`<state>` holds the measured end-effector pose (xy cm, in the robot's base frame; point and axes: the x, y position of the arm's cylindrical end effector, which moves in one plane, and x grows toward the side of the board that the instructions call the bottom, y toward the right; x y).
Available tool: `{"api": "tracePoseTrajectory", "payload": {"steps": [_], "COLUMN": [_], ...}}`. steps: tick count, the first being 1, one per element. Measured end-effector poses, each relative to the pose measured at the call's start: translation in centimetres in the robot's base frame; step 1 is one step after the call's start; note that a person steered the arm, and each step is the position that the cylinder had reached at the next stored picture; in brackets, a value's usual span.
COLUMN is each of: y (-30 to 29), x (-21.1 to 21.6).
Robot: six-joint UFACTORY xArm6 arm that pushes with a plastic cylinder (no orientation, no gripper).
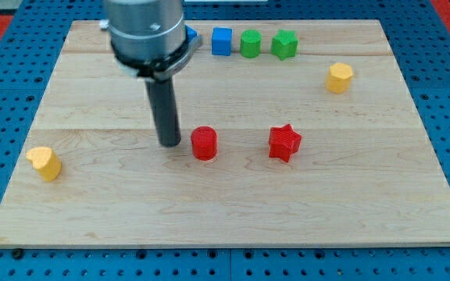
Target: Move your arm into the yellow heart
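The yellow heart (44, 163) lies near the left edge of the wooden board (225, 211), toward the view's bottom. My tip (169, 144) rests on the board well to the right of the heart, with bare wood between them. It stands just left of a red cylinder (204, 144), a small gap apart.
A red star (284, 143) lies right of the red cylinder. A yellow hexagon (339, 78) sits at the upper right. Along the top edge stand a blue cube (222, 41), a green cylinder (250, 44) and a green star-like block (284, 44). Another blue piece (191, 36) peeks out beside the arm.
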<state>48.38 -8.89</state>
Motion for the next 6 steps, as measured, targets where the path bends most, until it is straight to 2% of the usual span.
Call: {"api": "tracePoseTrajectory", "payload": {"steps": [1,2,3,4,5,6], "y": [-0.8,-5.7,-13.0,-18.5,-21.0,-20.1], "x": [3.8,7.2,8.1,7.5,4.8,0.1]}}
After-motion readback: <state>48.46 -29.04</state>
